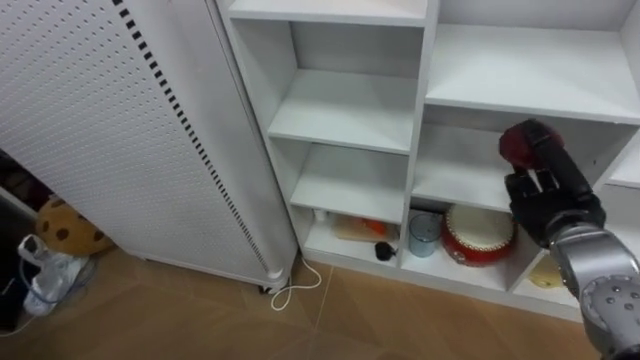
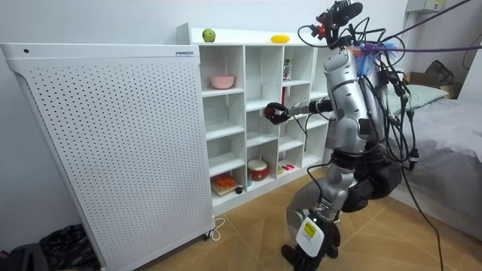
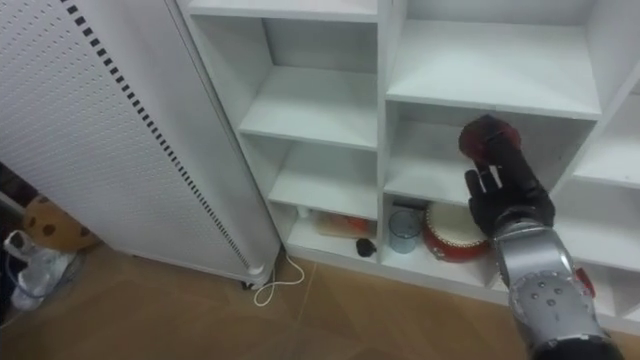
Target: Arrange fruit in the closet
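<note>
In the left eye view the robot's right hand point(image 1: 548, 200) grips a dark red round fruit point(image 1: 520, 143), fingers curled round it, before a middle compartment of the white open-shelved closet point(image 1: 345, 125). The room view has the robot standing at that closet, arm outstretched, a small green apple point(image 2: 208, 35) on top. In the right eye view a round red drum point(image 3: 455, 235) sits below the hand.

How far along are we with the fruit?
Done: a green fruit and a yellow one lie on top of the closet. In hand: the right hand grips a red fruit before a middle shelf. Left: setting it down.
</note>
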Controlling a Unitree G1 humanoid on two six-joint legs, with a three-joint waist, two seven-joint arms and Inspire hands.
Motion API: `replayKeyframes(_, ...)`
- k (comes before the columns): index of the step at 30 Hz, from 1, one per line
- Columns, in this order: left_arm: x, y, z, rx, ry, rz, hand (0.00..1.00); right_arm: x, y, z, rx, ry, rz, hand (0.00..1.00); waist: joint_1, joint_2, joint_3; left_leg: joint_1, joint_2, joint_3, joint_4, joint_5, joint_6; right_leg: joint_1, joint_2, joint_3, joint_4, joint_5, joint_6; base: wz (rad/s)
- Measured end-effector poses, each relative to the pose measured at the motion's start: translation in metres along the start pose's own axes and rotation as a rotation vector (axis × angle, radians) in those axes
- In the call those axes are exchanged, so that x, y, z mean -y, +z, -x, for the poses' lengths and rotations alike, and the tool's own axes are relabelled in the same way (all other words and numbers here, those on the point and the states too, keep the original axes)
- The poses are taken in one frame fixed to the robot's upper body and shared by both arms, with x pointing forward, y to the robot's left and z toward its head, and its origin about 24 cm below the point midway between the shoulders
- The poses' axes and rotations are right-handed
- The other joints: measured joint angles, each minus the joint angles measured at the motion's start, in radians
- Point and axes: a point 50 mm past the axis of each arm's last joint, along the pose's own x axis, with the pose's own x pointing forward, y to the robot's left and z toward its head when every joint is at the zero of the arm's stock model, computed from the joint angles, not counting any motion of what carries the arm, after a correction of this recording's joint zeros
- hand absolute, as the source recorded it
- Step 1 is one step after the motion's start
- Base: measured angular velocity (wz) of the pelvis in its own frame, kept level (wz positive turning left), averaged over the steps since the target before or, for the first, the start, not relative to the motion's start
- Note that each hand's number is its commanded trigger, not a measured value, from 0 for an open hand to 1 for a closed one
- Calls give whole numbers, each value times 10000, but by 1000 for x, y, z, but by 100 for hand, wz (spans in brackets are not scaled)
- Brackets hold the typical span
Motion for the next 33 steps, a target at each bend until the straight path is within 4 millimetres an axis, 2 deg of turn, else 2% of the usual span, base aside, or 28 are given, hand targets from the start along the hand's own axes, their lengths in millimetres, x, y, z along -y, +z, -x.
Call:
replayKeyframes(1,-1,-4,1,-86,25,-17,0,1,3,0,87,-204,29,100,-28,1,0,17,0,-5,16,-8,13,25,3,-2,0,-6,10,0)
replayKeyframes(2,-2,-8,2,-169,62,56,0,1,6,0,180,-360,-6,52,-87,0,-1,18,-5,-5,21,-10,17,30,1,1,1,-11,20,0)
replayKeyframes(3,-2,-10,3,-216,79,97,0,1,8,0,238,-441,-12,0,-120,0,-1,16,-10,-5,21,-11,17,29,2,5,2,-13,24,0)
replayKeyframes(9,-1,-18,6,-423,107,233,0,1,26,0,884,-1385,-219,0,-146,7,-5,-4,-61,-11,125,-37,61,-6,-49,42,176,-94,53,2)
replayKeyframes(11,0,-20,7,-454,76,237,0,-3,31,0,1032,-1628,-469,0,-138,44,-29,-6,-57,-38,255,-78,121,4,-47,39,300,-171,41,0)
replayKeyframes(14,0,-19,8,-317,141,215,0,-5,32,0,1044,-1853,-596,0,-106,102,-67,0,-34,-50,363,-94,143,40,-47,10,386,-217,36,1)
replayKeyframes(19,0,-17,9,-145,305,273,0,-7,33,1,1040,-2149,-670,0,-74,134,-88,0,-37,-53,403,-98,147,46,-62,17,436,-241,36,1)
replayKeyframes(33,0,-11,10,176,437,335,0,-7,35,1,996,-2286,-1134,0,108,156,-101,53,-95,-56,451,-100,151,126,-139,15,474,-244,44,1)
